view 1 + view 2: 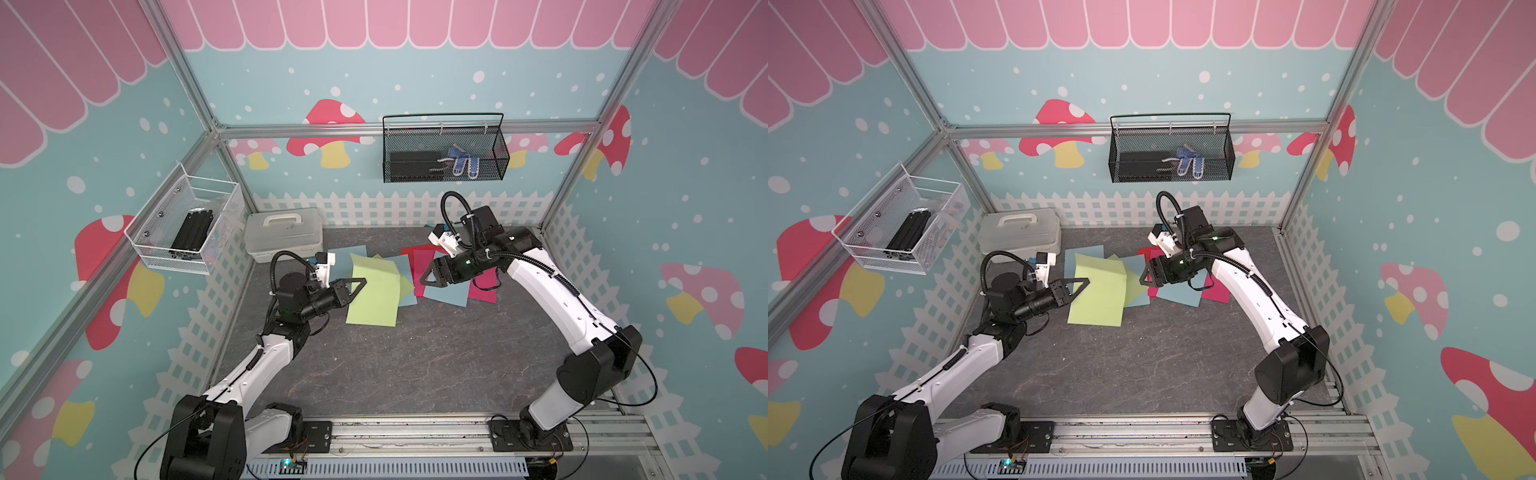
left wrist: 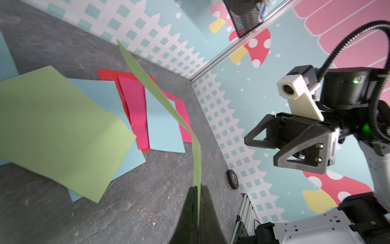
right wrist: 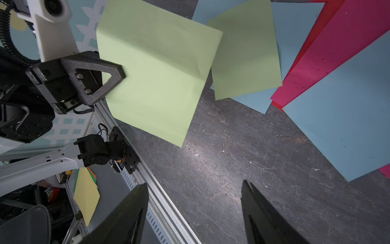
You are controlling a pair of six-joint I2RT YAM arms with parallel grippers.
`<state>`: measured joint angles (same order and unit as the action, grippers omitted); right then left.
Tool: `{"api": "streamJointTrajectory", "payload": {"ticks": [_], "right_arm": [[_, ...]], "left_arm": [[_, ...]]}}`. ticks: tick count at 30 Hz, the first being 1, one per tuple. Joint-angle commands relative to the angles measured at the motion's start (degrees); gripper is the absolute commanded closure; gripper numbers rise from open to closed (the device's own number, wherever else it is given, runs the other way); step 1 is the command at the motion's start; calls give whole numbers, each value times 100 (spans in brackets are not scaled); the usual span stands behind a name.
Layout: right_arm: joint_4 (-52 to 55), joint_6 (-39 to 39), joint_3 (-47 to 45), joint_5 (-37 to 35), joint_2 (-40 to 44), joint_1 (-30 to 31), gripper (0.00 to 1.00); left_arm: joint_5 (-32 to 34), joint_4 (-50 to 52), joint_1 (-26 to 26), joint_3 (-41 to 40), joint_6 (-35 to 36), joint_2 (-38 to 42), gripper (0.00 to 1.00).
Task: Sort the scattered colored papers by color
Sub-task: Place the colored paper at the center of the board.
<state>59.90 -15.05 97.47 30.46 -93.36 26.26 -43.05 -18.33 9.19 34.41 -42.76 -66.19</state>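
here the left tool [image 1: 362, 281] is pressed together on one edge of a light green sheet [image 1: 374, 297], pinching it so it bends up off the table [image 1: 415, 365] toward the far edge. the right tool [image 1: 426, 275] is spread and holds nothing, hovering over a red paper [image 1: 409, 252], a magenta paper [image 1: 482, 295] and light blue papers [image 1: 446, 295] that overlap near the far edge. another green sheet [image 3: 244, 52] lies among them.

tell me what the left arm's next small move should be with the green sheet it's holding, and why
Probably draw it a little toward the bare table in front. The left gripper is shut on one edge of the light green sheet, which hangs bent over the blue sheet and a second green sheet; the right gripper stands open, holding nothing.
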Motion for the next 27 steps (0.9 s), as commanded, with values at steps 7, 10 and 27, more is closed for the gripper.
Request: {"api": "streamJointTrajectory", "payload": {"ticks": [7, 10, 27], "right_arm": [[-198, 47, -564, -320, 284, -16, 27], [-254, 72, -651, -331, 328, -25, 27], [-497, -95, -761, -7, 448, -69, 28]], "left_arm": [[756, 1910, -269, 321, 382, -122, 100], [873, 2608, -410, 360, 488, -146, 100], [3098, 6505, -378, 1184, 922, -668, 100]]}}
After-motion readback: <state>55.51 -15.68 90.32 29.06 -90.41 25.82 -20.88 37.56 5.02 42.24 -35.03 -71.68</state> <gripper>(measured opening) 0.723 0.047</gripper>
